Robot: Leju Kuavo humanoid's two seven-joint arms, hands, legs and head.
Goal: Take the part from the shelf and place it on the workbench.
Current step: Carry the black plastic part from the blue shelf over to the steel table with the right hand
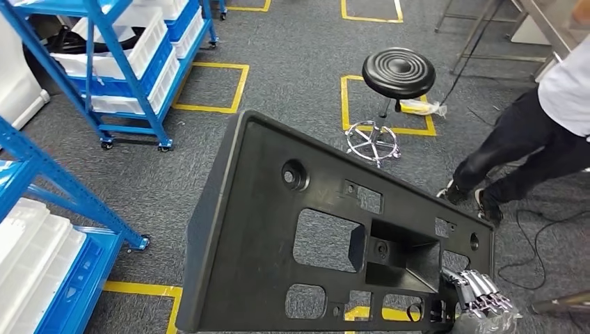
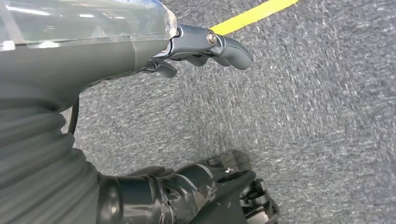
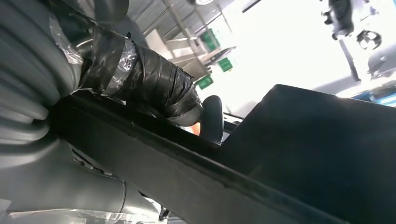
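Observation:
A large black plastic part with several cut-outs and a boxy recess hangs tilted over the grey carpet in the head view. My right hand grips its lower right corner. In the right wrist view my taped thumb lies over the rim of the part, which is dark against bright ceiling light. My left hand hangs above the carpet, thumb and fingers apart, with nothing between them.
A blue wheeled rack with white bins stands at the back left, and another blue shelf is close on my left. A black stool stands ahead. A person's legs are at the right, with cables on the floor.

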